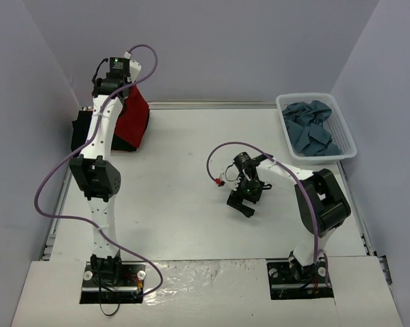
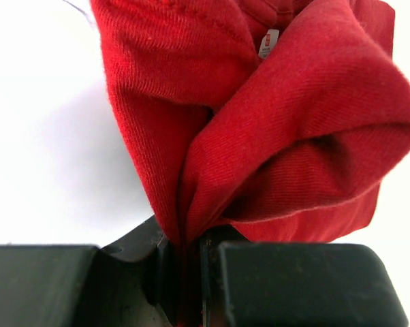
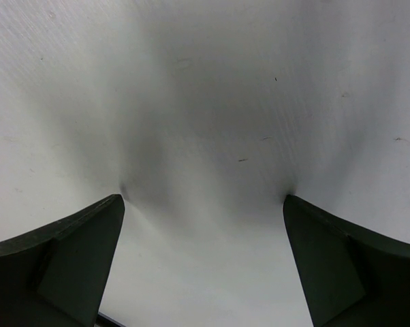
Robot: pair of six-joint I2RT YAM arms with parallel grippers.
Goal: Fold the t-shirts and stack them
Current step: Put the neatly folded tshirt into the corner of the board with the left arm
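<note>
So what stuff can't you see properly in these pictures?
- Black t-shirt, top view: mostly hidden behind the left arm and the red t-shirt.
- Red t-shirt, left wrist view: cut off by the top edge; its white label is too small to read.
- Blue-grey t-shirts in the basket, top view: bunched together, so their number is unclear.
- Left hand, top view: its own wrist hides the fingers.
</note>
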